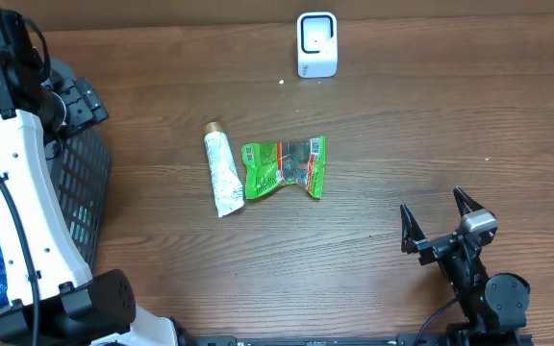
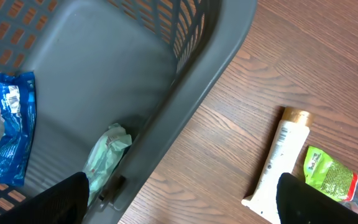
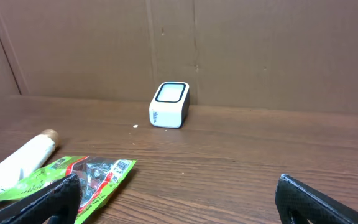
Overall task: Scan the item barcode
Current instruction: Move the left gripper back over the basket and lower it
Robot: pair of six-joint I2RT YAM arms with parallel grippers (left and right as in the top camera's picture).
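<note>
Left gripper (image 2: 182, 204) hangs with its jaws wide apart, one finger above the inside of the dark mesh basket (image 2: 185, 81) and the other above the bare wood, so the basket's rim runs between them. Right gripper (image 1: 432, 206) also stands fully spread, low over the table (image 1: 402, 125) and facing the white scanner (image 1: 316, 44), with nothing gripped.

Taking the scanner as the marker: it stands upright at the far edge of the table, its window turned toward the robot. The white tube (image 1: 222, 175) with a gold cap lies flat, nearer the robot than the scanner and to its left, the cap end pointing toward the far edge. The green packet (image 1: 285, 168) lies flat just beside the tube, on the tube's right and nearly straight in front of the scanner; its edge touches or slightly overlaps the tube. The right gripper sits nearer still to the robot and to the scanner's right, well apart from both items. The basket is far to the scanner's left, and inside it lie a blue packet (image 2: 11, 127) and a pale green packet (image 2: 107, 155) against the wall.
</note>
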